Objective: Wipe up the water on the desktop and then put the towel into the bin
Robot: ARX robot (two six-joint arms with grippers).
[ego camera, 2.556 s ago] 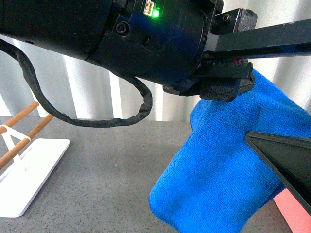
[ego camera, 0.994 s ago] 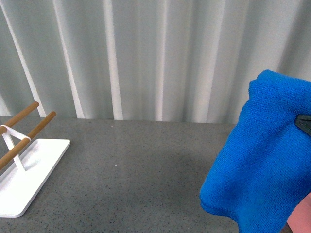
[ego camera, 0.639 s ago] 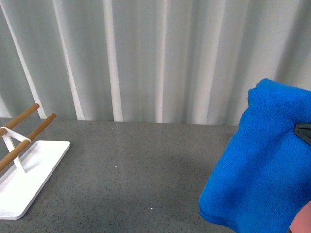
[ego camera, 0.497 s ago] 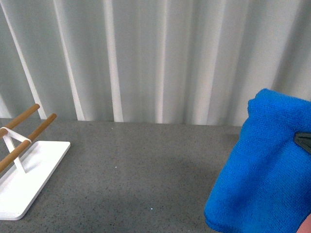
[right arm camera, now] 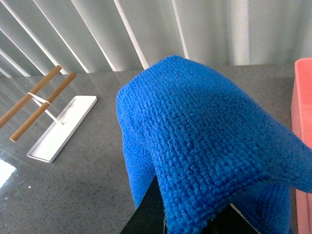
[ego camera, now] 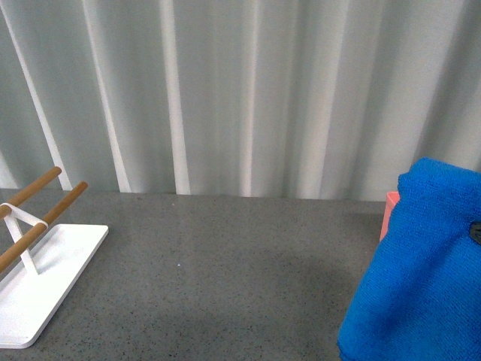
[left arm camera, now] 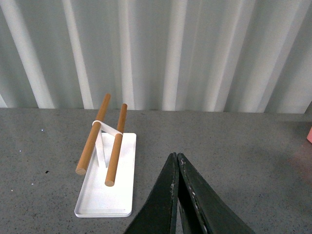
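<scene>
The blue towel (ego camera: 421,278) hangs folded at the right edge of the front view, above the dark grey speckled desktop (ego camera: 225,271). Behind it a corner of the salmon-pink bin (ego camera: 390,214) shows. My right gripper (right arm camera: 187,220) is shut on the towel (right arm camera: 204,131), which drapes over its black fingers (right arm camera: 148,212) and hides the tips. The bin (right arm camera: 303,112) lies close beside the towel in the right wrist view. My left gripper (left arm camera: 176,158) is shut and empty, held above the desktop (left arm camera: 234,156). No water shows on the desktop.
A flat white tray-stand with two wooden bars (ego camera: 41,271) sits at the desktop's left end. It also shows in the left wrist view (left arm camera: 107,180) and the right wrist view (right arm camera: 53,131). A pleated white curtain (ego camera: 240,90) hangs behind the desktop.
The towel has moved right and lower in the front view, and the bin's corner has come into sight behind it. The arm that filled the view has left it.
</scene>
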